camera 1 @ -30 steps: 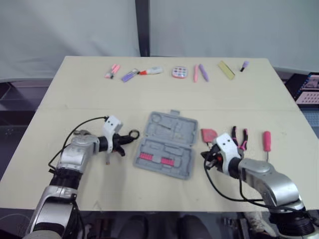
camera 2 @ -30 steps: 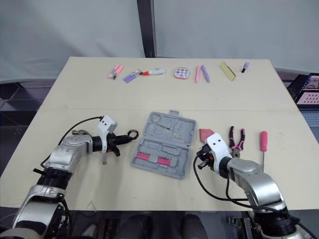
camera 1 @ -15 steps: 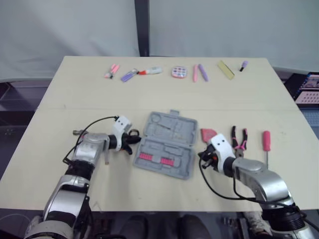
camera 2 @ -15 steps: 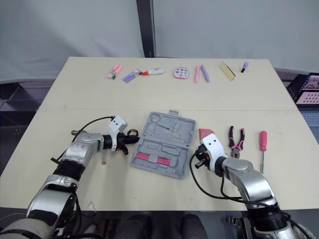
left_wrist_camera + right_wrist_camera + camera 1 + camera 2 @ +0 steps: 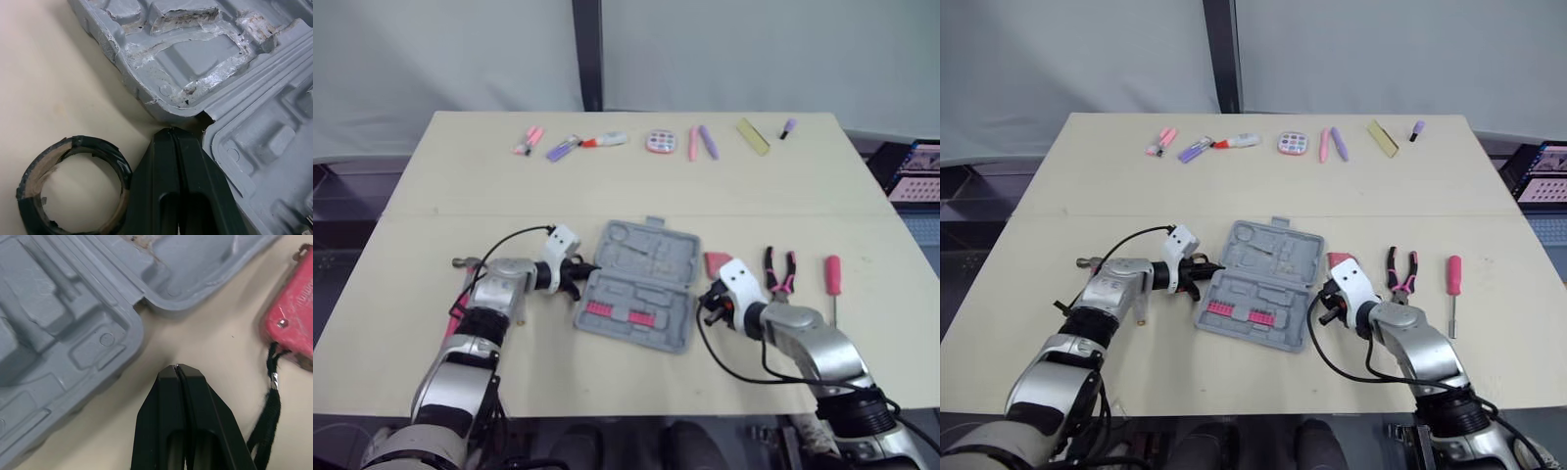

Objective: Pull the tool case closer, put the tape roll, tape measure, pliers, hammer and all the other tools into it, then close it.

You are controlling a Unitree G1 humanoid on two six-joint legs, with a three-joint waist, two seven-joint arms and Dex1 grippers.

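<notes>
If dragging case (image 5: 641, 284) with left gripper (image 5: 176, 132) and right gripper (image 5: 176, 367) pinched closed, empty, could slip, knocking adjacent tape roll (image 5: 95, 145).

My left tool (image 5: 173, 134), fingers pressed together, sits at the tool case (image 5: 641, 284)'s left rim, hemmed in by the tape roll (image 5: 73, 191) just beside it. My right tool (image 5: 177, 368), likewise pinched, faces the right rim with the tape measure (image 5: 293, 298) and its cord (image 5: 266, 416) close alongside. Beyond those, the pliers (image 5: 780, 271) and screwdriver (image 5: 832, 276) crowd the right. Bare table (image 5: 509, 186) lies between the case and the far row of small items (image 5: 656, 142).
</notes>
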